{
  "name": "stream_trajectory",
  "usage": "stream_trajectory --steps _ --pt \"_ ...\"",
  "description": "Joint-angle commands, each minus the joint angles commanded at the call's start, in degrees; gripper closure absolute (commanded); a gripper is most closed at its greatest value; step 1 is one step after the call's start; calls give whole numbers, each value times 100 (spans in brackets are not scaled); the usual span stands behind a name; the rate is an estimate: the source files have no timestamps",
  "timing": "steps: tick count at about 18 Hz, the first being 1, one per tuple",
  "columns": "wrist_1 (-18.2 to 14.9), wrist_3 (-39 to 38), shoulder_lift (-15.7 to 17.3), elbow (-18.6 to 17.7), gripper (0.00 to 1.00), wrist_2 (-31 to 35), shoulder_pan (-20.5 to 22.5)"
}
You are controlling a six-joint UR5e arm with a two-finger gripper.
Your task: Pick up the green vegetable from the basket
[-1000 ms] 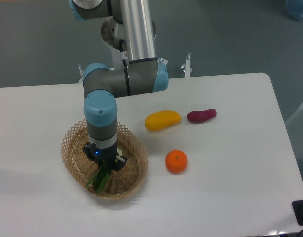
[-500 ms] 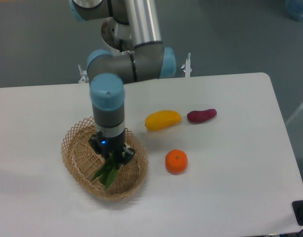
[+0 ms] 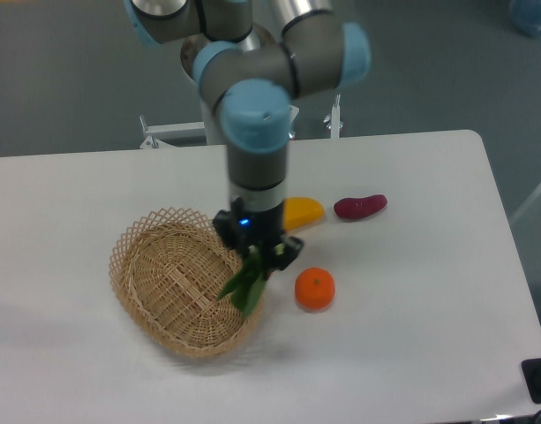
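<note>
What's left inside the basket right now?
The basket shows only bare weave. The green vegetable hangs from the pincer over the right rim, hiding a bit of rim and floor beneath it.

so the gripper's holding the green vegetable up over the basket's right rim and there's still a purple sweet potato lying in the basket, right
Not quite. The camera view shows the basket with nothing lying in it; the purple sweet potato lies on the table, right of the yellow fruit. The rest holds: the gripper holds the green vegetable over the right rim.

1 basket [image 3: 164,283], 1 green veg [image 3: 246,284], 1 orange [image 3: 314,289], 1 yellow fruit [image 3: 304,212], 1 purple sweet potato [image 3: 360,206].
</note>
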Motion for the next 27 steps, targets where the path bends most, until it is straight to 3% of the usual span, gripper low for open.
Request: stream_trajectory --steps 6,10,13,21,27 --pt "-563 948 9 282 63 -9 651" --pt "-564 1607 9 291 63 -9 1029" --pt "-564 1758 0 291 72 17 1179" --pt "-572 2785 -88 397 72 0 1715" --pt "-564 2804 -88 388 72 0 1706"
